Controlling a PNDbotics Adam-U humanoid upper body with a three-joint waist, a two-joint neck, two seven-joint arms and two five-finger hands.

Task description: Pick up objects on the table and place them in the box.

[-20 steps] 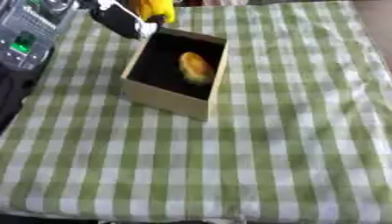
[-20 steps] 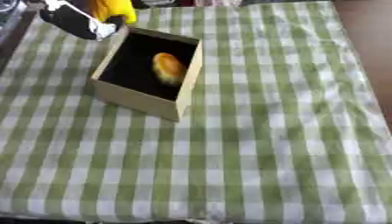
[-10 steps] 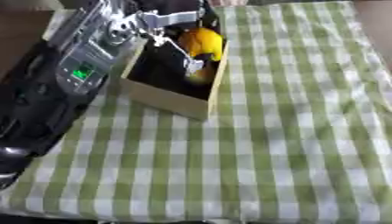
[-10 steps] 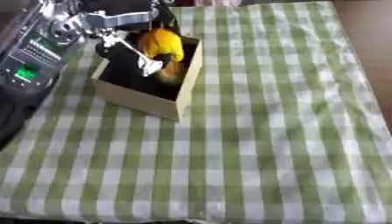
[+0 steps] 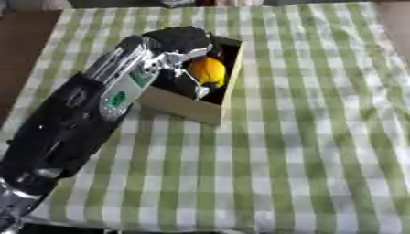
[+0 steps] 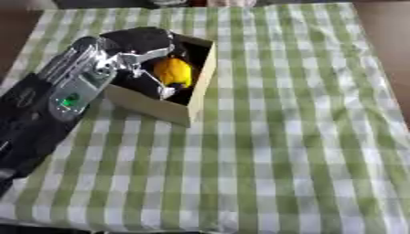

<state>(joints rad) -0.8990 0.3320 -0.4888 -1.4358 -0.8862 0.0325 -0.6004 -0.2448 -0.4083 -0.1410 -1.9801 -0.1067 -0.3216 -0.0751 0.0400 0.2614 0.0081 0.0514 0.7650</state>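
Note:
A tan cardboard box (image 5: 182, 105) with a dark inside stands on the green checked cloth at the upper left. My left arm comes in from the lower left, and my left hand (image 5: 181, 40) hangs over the box's left half. Its fingers (image 5: 199, 91) curl round a yellow object (image 5: 208, 71) that sits low inside the box. The hand and arm hide the rest of the box's inside, so I cannot tell what else lies there. My right hand shows in neither view.
The green and white checked cloth (image 6: 296, 137) covers the whole table. Bare brown floor (image 5: 28, 41) shows past the table's left edge. My black and silver left forearm (image 5: 88, 109) lies across the cloth's left side.
My left arm has reached further in and lowered the yellow object from above the box's rim down into the box. The camera view has not shifted.

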